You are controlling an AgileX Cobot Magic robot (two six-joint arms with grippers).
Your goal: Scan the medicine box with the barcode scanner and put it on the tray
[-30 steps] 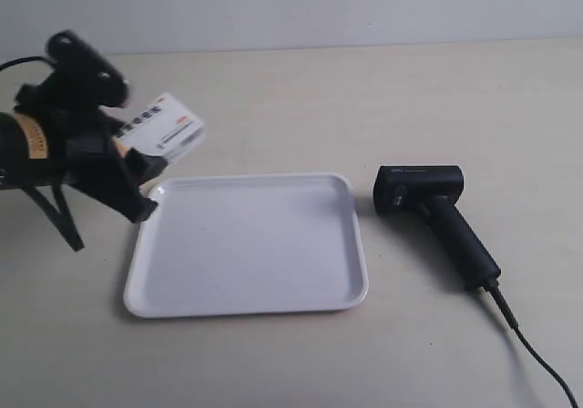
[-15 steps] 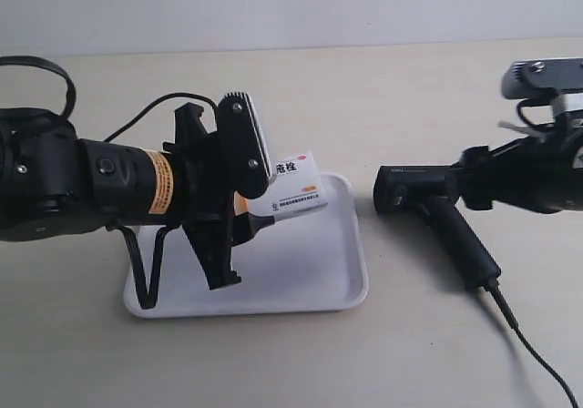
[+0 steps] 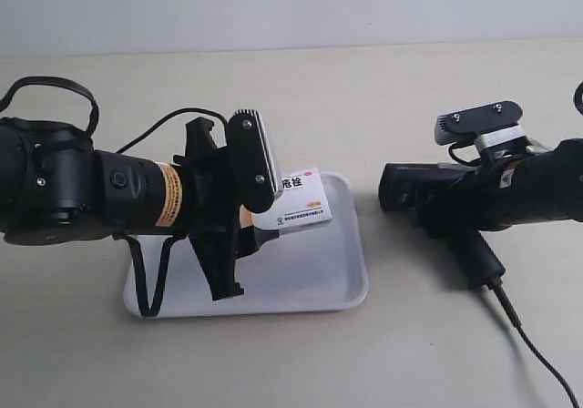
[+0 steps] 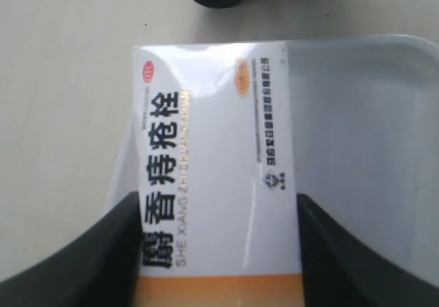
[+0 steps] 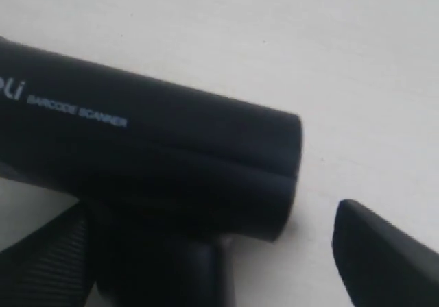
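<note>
My left gripper [image 3: 262, 217] [image 4: 218, 259] is shut on the medicine box [image 3: 302, 200] [image 4: 216, 156], a white carton with dark Chinese lettering and an orange stripe. It holds the box above the far right part of the white tray [image 3: 310, 285] [image 4: 370, 129]. The black barcode scanner [image 3: 407, 188] [image 5: 158, 149] lies on the table right of the tray. My right gripper [image 3: 448, 212] [image 5: 212, 259] is open and low over the scanner, with one finger [image 5: 384, 252] standing clear of the head and the other finger [image 5: 41, 266] on the opposite side.
The scanner's black cable [image 3: 537, 353] trails toward the near right corner of the beige table [image 3: 364, 98]. A pale wall runs along the table's far edge. The left arm's cable loops above its body [image 3: 55, 89].
The right arm has come further in from the right and now covers part of the scanner. The left arm with the box has shifted slightly to the right over the tray.
</note>
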